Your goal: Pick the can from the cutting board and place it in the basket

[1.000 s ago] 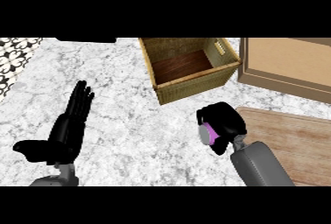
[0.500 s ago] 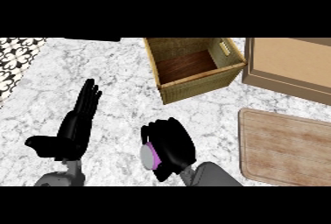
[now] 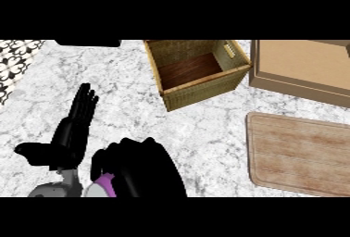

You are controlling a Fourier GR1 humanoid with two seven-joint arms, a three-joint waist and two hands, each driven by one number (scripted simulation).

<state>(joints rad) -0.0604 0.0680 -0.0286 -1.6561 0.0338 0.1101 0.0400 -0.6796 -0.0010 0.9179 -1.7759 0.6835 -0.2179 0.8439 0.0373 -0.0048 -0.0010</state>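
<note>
Head view: the right hand [image 3: 142, 169] is hanging over the marble counter [image 3: 205, 132] near its front edge, curling round the purple can [image 3: 103, 186], of which only a sliver is showing at the hand's lower left. The left hand [image 3: 72, 132] is resting beside it, nearer the left edge, with its fingers straight. The wicker basket [image 3: 205, 91] is sitting towards the back edge. The wooden cutting board [image 3: 301, 155] is lying at the right edge, with a cardboard box [image 3: 301, 65] behind it in the back right corner.

Purple can [image 3: 107, 185] partly hidden, open basket [image 3: 205, 90], wooden cutting board [image 3: 301, 155]
</note>
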